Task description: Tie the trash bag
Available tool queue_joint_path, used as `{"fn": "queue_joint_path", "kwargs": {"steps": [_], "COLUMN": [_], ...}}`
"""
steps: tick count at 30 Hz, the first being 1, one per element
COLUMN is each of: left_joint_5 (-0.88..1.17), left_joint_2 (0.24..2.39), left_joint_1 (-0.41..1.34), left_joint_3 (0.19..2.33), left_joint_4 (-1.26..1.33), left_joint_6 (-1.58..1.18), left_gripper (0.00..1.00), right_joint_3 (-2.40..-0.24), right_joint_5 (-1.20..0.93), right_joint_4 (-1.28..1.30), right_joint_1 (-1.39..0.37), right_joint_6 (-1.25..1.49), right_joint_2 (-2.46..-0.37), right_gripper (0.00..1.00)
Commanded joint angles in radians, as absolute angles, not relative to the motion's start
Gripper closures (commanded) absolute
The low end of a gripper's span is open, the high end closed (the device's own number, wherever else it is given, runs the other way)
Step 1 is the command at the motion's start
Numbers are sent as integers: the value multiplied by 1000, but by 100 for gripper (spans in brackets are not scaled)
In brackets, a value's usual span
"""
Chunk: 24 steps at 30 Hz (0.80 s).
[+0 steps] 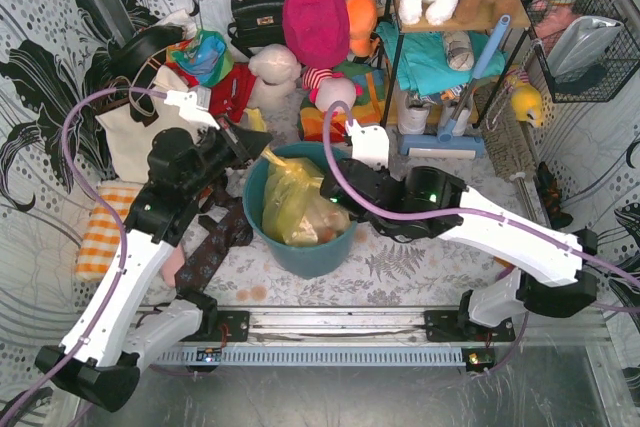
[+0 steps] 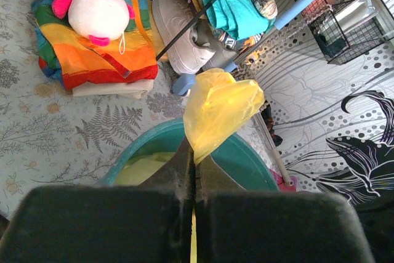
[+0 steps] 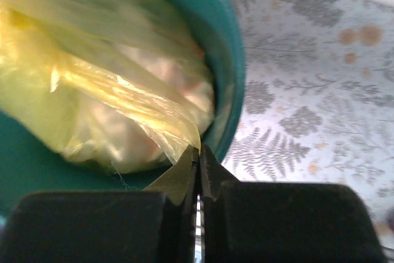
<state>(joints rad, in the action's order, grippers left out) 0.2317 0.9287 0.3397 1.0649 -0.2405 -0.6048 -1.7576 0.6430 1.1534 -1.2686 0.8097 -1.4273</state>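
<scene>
The trash bag (image 1: 290,197), thin yellow-green plastic, sits full inside the teal bin (image 1: 300,247). My left gripper (image 1: 250,147) is at the bin's far-left rim, shut on a flap of the bag (image 2: 218,110) that sticks up past its fingertips. My right gripper (image 1: 335,192) is at the bin's right rim, shut on another stretched flap of the bag (image 3: 141,106), pulled taut toward the tips (image 3: 198,152). The bag's body bulges in the bin (image 3: 111,127).
A white tote bag (image 1: 135,132) and orange checked cloth (image 1: 100,232) lie left. Plush toys, a rainbow cloth (image 2: 98,53) and a shelf with a blue-handled tool (image 1: 470,77) crowd the back. A dark patterned cloth (image 1: 215,247) lies by the bin.
</scene>
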Motion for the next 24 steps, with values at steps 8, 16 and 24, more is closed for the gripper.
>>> {"fn": "queue_joint_path", "kwargs": {"steps": [8, 16, 24], "left_joint_5": [204, 129, 62], "left_joint_2": [826, 756, 710], "left_joint_1": [336, 335, 335], "left_joint_3": [999, 981, 995], "left_joint_4": [-263, -369, -484], "left_joint_6": [-599, -574, -537], "left_gripper": [100, 100, 100], "right_joint_3": [-1873, -1996, -1889], "right_joint_5": [1056, 1168, 1144], "right_joint_4": [1338, 1462, 1461], "right_joint_1": [-1275, -1263, -1192], "right_joint_6": [877, 869, 880], "right_joint_2": [-1541, -1662, -1638], "right_gripper": [100, 100, 100]}}
